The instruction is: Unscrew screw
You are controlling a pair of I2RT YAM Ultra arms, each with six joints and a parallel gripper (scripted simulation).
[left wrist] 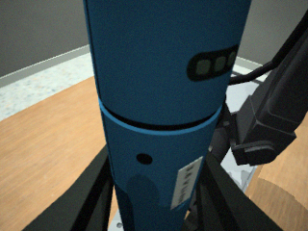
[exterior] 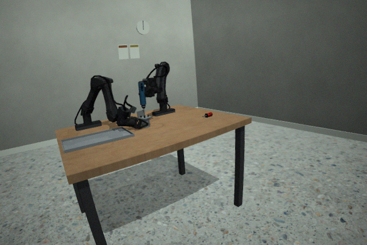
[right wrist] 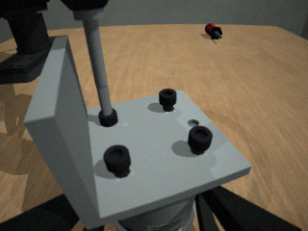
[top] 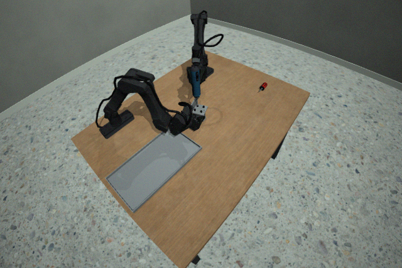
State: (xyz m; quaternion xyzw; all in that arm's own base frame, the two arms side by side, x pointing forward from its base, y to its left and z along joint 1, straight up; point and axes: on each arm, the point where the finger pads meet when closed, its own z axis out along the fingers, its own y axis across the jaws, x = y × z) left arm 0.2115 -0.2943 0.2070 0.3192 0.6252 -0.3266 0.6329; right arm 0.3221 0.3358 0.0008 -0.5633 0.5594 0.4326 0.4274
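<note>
The joint module (top: pixel 195 118) (exterior: pixel 142 123) stands on the table with a grey L-shaped bracket (top: pixel 200 109) (right wrist: pixel 159 159) on top. Several black screws stand in the bracket: one (right wrist: pixel 108 116) sits low, the others (right wrist: pixel 167 97) (right wrist: pixel 199 137) (right wrist: pixel 117 159) stand raised. My left gripper (top: pixel 195 71) (left wrist: pixel 155 152) is shut on the blue electric screwdriver (top: pixel 195 81) (exterior: pixel 141 92) (left wrist: pixel 159 96), held upright, its bit (right wrist: pixel 98 72) resting in the low screw. My right gripper (top: pixel 192 123) (right wrist: pixel 152 176) lies low, its fingers closed around the module's body.
A small red-handled screwdriver (top: pixel 262 86) (exterior: pixel 207 115) (right wrist: pixel 212 30) lies far off toward the table's far right. A flat grey tray (top: pixel 146 174) (exterior: pixel 89 140) lies just in front of the right arm. Both arm bases stand on the table's back edge.
</note>
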